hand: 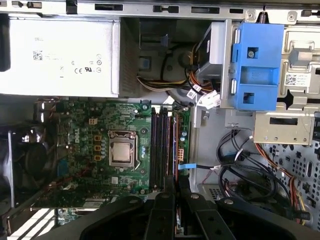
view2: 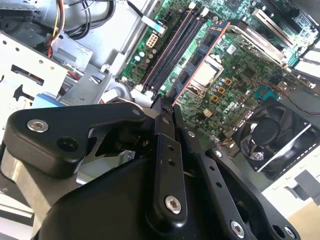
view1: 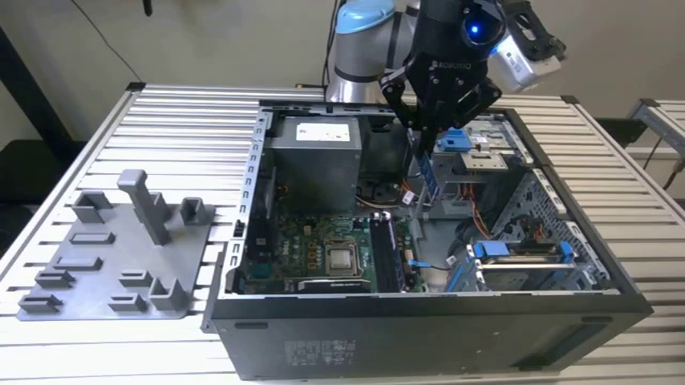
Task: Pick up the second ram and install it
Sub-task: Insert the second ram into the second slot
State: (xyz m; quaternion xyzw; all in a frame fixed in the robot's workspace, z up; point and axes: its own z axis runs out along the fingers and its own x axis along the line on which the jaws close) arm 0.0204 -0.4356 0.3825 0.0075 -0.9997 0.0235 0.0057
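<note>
The gripper [view1: 427,149] is closed on the second ram [view1: 428,181], its fingers pinching the stick near its upper end; in the exterior view the stick slants down to the right from the fingertips, inside the open computer case [view1: 428,341] and clear of the board beneath it. That grip probably serves to keep the contact edge free and pointing down at the sockets.

In both wrist views the black fingers crowd the foreground and the stick runs away from them, in the first edge-on, so only a thin dark strip with a reddish line shows [hand: 175,145] [view2: 197,60]; the second shows its face with a row of dark chips. Just beyond lie the long black memory slots [hand: 159,150] on the motherboard [hand: 80,150]. The stick looks lined up along them, near their outer side. It does not appear seated, though how far it stands above them is hard to judge from above. Whether any slot already carries a stick I cannot tell.

Further off sit the processor [hand: 121,152] in its socket, then the grey power supply [hand: 60,55] and a blue drive bracket [hand: 257,65] at the far wall. Outside the case, toward the exterior view's left, a grey fixture tray [view1: 118,257] rests on the slatted table [view1: 160,112].
</note>
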